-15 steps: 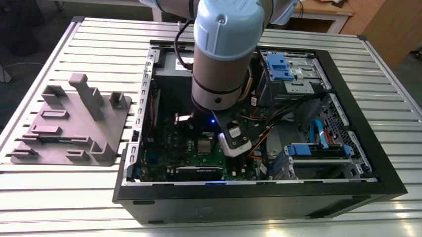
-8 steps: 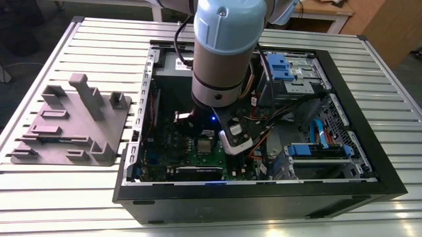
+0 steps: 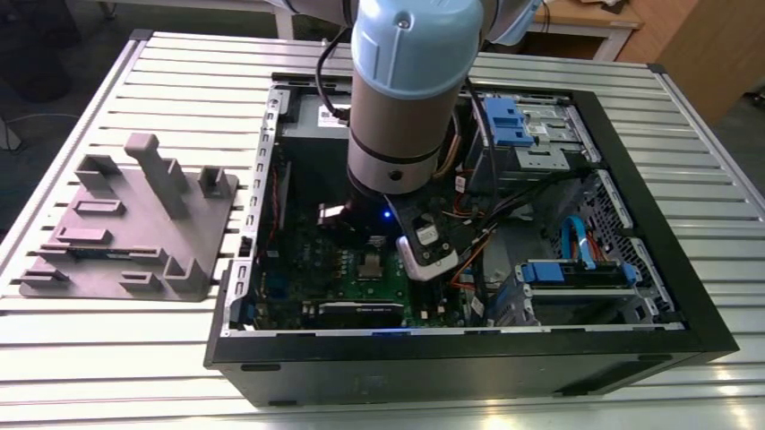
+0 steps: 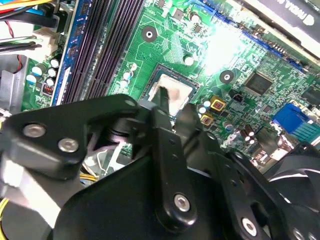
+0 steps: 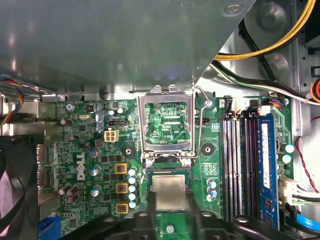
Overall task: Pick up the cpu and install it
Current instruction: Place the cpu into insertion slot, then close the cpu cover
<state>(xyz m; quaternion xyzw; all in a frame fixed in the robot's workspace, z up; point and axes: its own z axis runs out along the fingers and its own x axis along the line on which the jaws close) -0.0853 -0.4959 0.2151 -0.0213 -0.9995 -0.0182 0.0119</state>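
The cpu [image 5: 168,192], a small square chip with a pale metal top, lies in the socket on the green motherboard [image 5: 75,150], inside the open computer case [image 3: 478,345]. The socket's hinged metal frame [image 5: 167,125] stands flipped open beside it. My gripper [image 5: 168,206] is down over the socket, and its black fingers [image 4: 160,102] are closing just above the cpu [image 4: 175,94]. In the exterior view the arm [image 3: 413,90] reaches straight down into the case, with the gripper [image 3: 365,249] just above the cpu [image 3: 373,265].
Black memory slots [image 5: 235,165] and a blue memory stick [image 5: 265,165] run along one side of the socket. Yellow and black cables [image 5: 260,45] and a grey metal housing [image 5: 100,40] lie beyond it. A grey fixture [image 3: 132,224] sits on the table at the exterior view's left.
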